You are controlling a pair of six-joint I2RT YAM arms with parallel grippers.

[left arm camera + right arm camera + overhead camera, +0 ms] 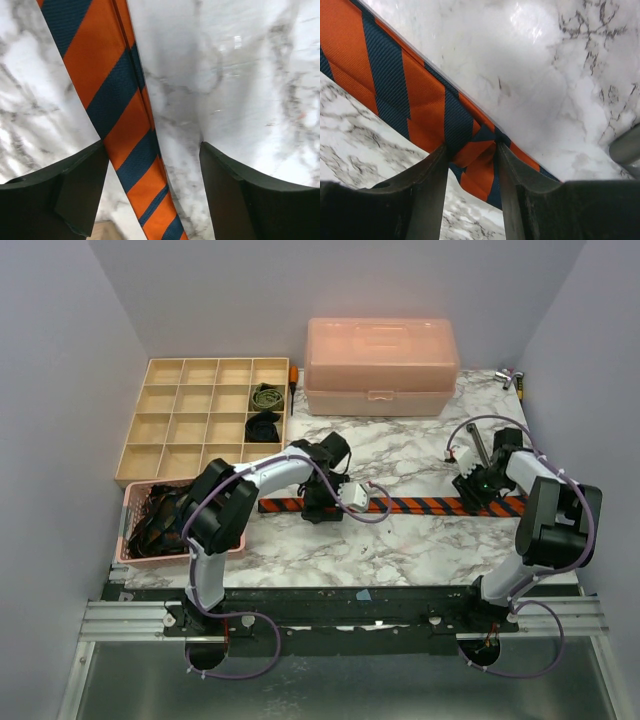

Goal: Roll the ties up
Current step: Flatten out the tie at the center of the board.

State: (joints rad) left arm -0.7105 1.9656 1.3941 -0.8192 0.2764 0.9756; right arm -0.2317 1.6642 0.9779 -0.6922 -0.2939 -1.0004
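Tie (420, 505), orange-navy striped, lies straight on desk (400, 450): right gripper (470, 150) jaws pinch it short of 1 end, likely to start the roll; left gripper (152, 150) jaws apart, straddling it.

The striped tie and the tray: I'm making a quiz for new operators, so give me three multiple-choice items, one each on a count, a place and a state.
1. Rolled ties in the tray: A none; B two; C five.
2. The striped tie lies: A in the tray; B hanging off the edge; C flat on the marble table.
3. The right hand is: A shut on the striped tie; B open above it; C out of view.

B: one olive roll and one black roll.
C: it stretches across the marble.
A: its fingers pinch bunched fabric.
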